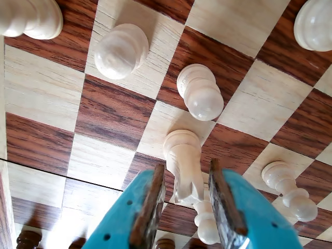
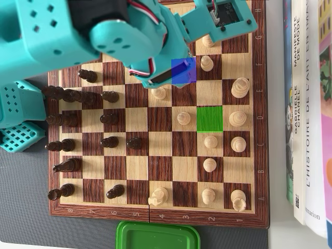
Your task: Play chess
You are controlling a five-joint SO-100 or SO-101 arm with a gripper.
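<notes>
Already the claw (image 1: 187,166) stands astride one white piece (image 1: 184,161) in the wrist view. Its jaws are released, one on each side, and a thin gap shows between each pad and the piece, so nothing is pinched yet. The piece stands upright on the chessboard (image 1: 109,111), its long axis pointing up between the jaws, so I judge the claw only needs to close.

In the overhead view the arm (image 2: 129,31) covers this piece. A blue square (image 2: 183,71) is marked there, and a green square (image 2: 209,118) lies one column to the right and two rows lower; probably this is the destination.

I count seven white pieces in the wrist view. From above, twelve white pieces are visible and about twelve dark ones, though the dark ones crowd together.
</notes>
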